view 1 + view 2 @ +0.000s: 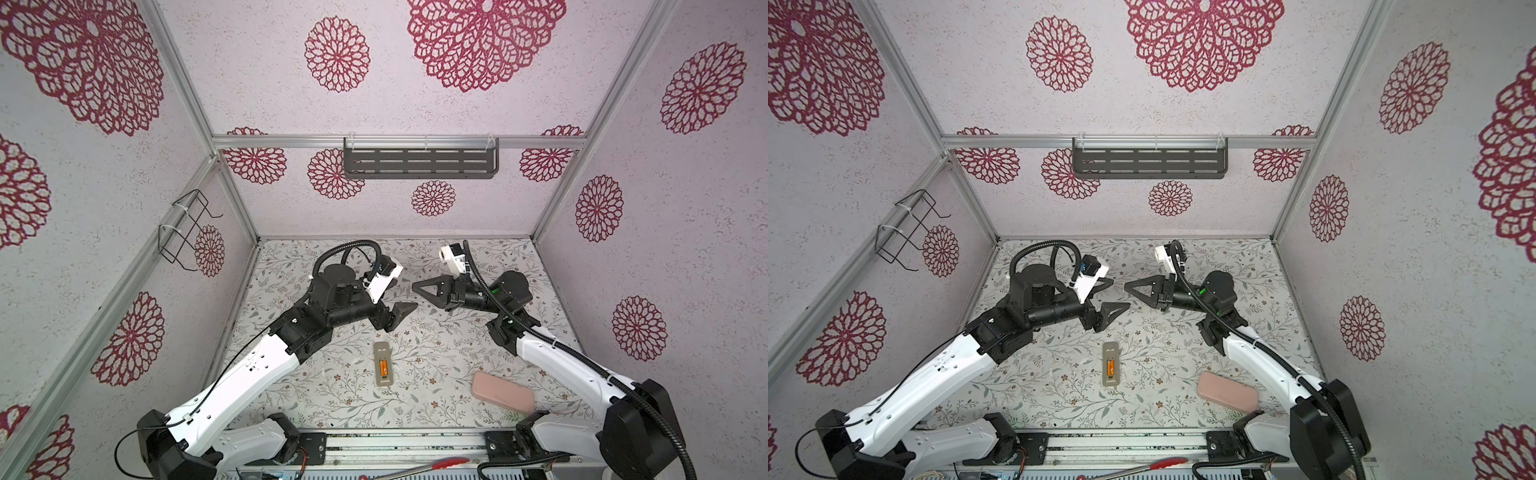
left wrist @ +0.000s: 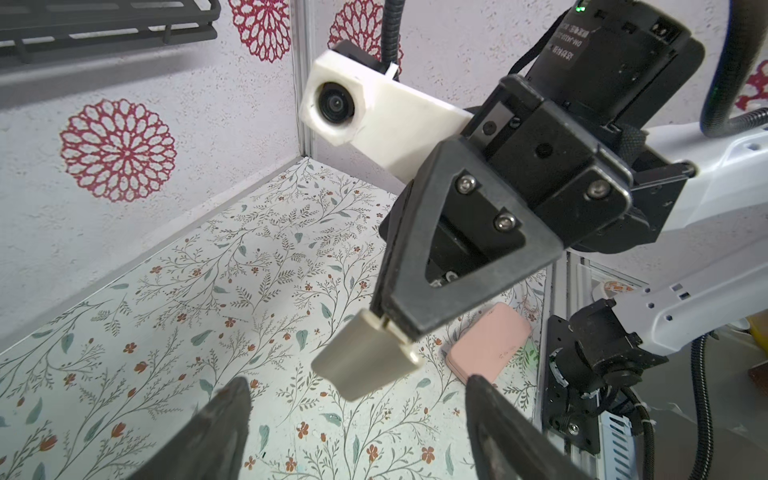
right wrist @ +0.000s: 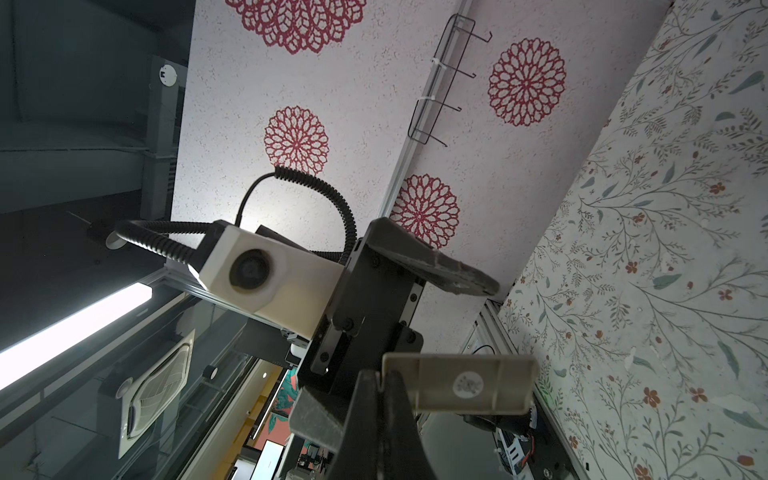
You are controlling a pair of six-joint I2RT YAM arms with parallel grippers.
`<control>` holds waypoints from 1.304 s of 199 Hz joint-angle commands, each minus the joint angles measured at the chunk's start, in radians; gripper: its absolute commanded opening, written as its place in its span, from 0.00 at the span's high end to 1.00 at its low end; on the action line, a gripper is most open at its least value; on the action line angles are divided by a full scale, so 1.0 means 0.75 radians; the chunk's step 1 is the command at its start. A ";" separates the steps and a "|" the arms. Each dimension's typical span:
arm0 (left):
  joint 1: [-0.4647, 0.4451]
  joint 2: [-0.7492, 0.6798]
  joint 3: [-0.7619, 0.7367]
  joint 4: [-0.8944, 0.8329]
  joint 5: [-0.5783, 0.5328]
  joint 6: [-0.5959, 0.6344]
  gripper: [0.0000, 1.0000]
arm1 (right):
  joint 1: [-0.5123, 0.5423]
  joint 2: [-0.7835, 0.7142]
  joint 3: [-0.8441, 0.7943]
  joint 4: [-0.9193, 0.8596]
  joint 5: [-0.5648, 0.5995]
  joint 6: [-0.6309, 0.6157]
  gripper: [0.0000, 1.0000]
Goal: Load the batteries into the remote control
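My right fingers (image 2: 411,249) pinched on small greyish-beige plastic cover (image 2: 365,361); left fingers (image 2: 220,428) spread, empty; orange cylindrical batteries (image 1: 384,368) inside slim beige remote (image 1: 380,349)

Matt beige plastic on the remote (image 1: 381,351) and cover (image 2: 365,357), the latter with a faint sheen. Smooth matt pink on the pad (image 1: 503,392). Rough, grainy walls (image 1: 249,62), brushed metal frame (image 1: 291,141), matt dark shelf (image 1: 419,163), smooth printed table (image 1: 316,399).

Both top views looking steeply down from front, sharing whole counter (image 1: 436,340). Left wrist camera (image 3: 249,272) and right wrist camera (image 2: 334,106) facing each other closely, right rolled sideways, both catching beige cover (image 2: 365,361).
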 commanded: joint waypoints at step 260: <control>-0.039 0.069 0.119 -0.159 0.034 0.123 0.76 | 0.003 0.027 0.064 0.173 -0.149 0.183 0.78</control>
